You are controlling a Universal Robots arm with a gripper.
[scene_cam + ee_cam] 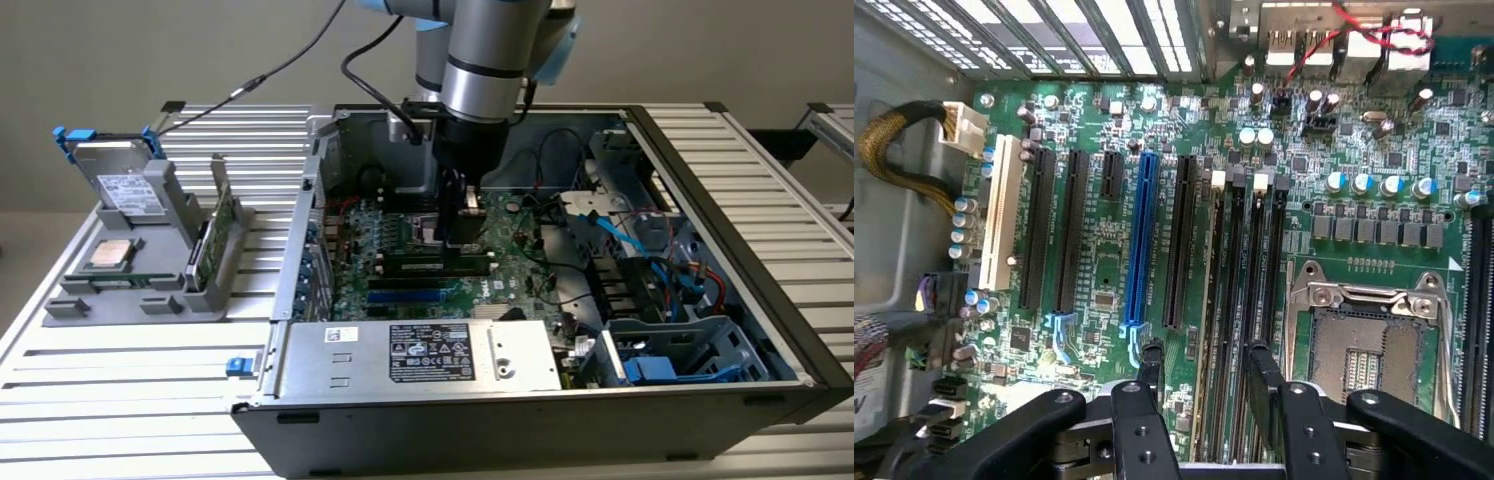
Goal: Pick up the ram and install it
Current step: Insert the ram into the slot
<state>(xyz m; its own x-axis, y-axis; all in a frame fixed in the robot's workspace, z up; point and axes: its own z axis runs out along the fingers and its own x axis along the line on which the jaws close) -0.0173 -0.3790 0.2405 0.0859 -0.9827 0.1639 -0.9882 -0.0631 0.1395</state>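
Observation:
My gripper (pixel 461 238) hangs inside the open computer case, low over the green motherboard (pixel 514 225). Its jaws are open and hold nothing. Right below it, a long narrow stick of green board and dark chips, which looks like the ram (pixel 424 266), stands in the black memory slots. In the wrist view the gripper (pixel 1207 375) straddles the memory slots (pixel 1246 280), one black finger (pixel 1151 368) on either side. Seen edge-on from there, I cannot make the ram out among the slots. The empty processor socket (pixel 1369 345) lies just beside them.
At the exterior view's left, a grey holder (pixel 127 285) carries a hard drive (pixel 127 190), a square silver chip (pixel 110 255) and a thin green board on edge (pixel 210 245). Case walls, the power supply (pixel 420 352), drive cages and cables (pixel 654 250) ring the motherboard.

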